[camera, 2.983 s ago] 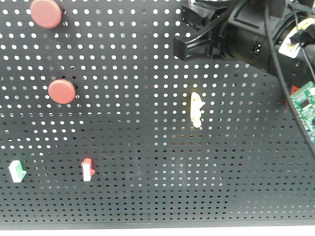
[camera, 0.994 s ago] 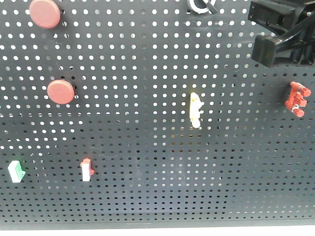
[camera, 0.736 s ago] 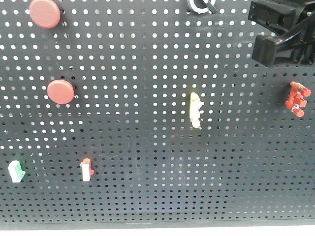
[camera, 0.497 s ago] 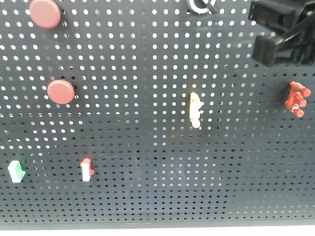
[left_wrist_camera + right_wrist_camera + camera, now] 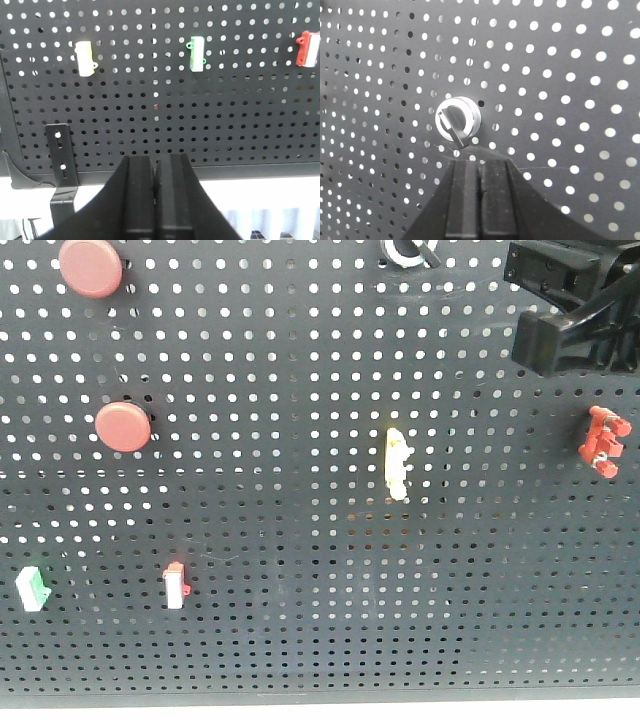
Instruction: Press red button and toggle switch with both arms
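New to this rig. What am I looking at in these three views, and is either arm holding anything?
It is a two-armed robot facing a black perforated panel that carries buttons and switches.

The front view shows the panel: two red buttons, small green, red and yellow switches, a red part, and one black arm at top right.

The left wrist camera looks along the left gripper at the panel's lower edge, below three switches.

The right wrist camera shows the right gripper just below a silver rotary knob.

Both pairs of jaws are shut and hold nothing.
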